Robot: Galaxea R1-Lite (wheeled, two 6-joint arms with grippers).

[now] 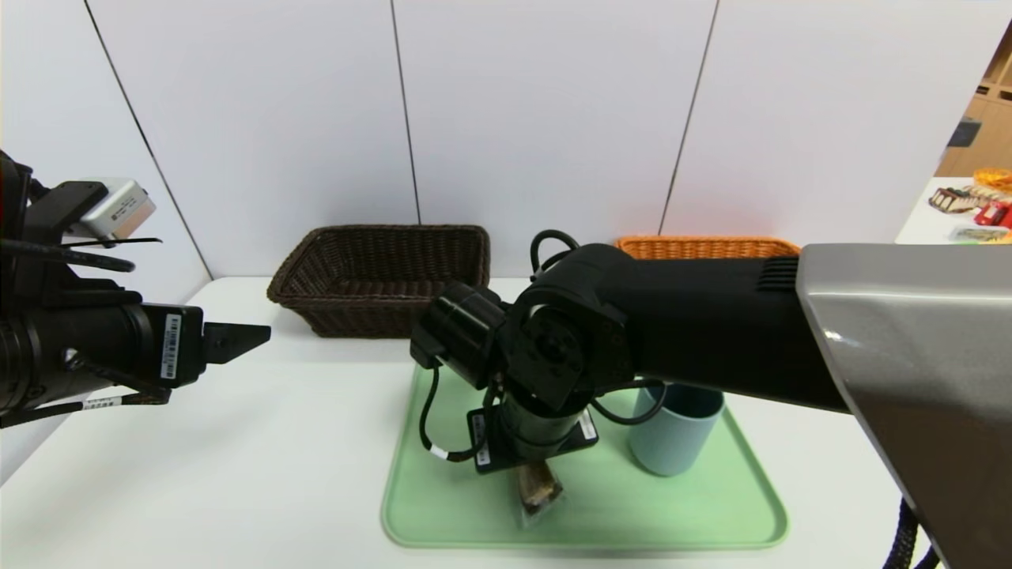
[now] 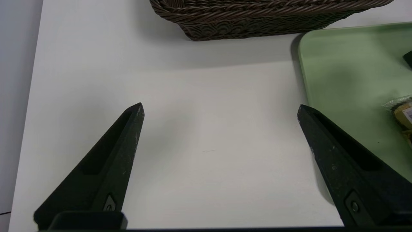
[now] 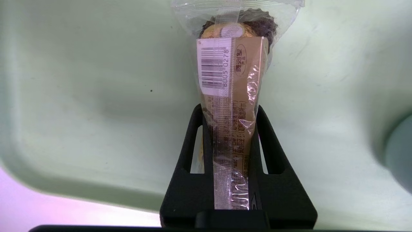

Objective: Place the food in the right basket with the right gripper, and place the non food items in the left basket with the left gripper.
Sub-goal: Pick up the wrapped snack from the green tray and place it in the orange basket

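The food, a brown snack cone in clear wrapper (image 3: pixel 230 96), lies on the green tray (image 3: pixel 64 129), its near end showing below my right wrist (image 1: pixel 540 490). My right gripper (image 3: pixel 229 109) is shut on the cone, fingers pressing both of its long sides. A blue-grey cup (image 1: pixel 676 431), a non food item, stands upright on the tray just right of that arm. The dark brown left basket (image 1: pixel 395 231) and the orange right basket (image 1: pixel 708 247) sit at the table's back; the orange one is mostly hidden by my right arm. My left gripper (image 2: pixel 220 109) hovers open and empty over the table's left side.
The tray (image 1: pixel 443 506) lies at the front middle of the white table (image 1: pixel 237 474). The brown basket (image 2: pixel 257 16) is ahead of my left gripper (image 1: pixel 237 340), the tray's corner (image 2: pixel 354 64) beside it. A side table with small items (image 1: pixel 968 201) stands far right.
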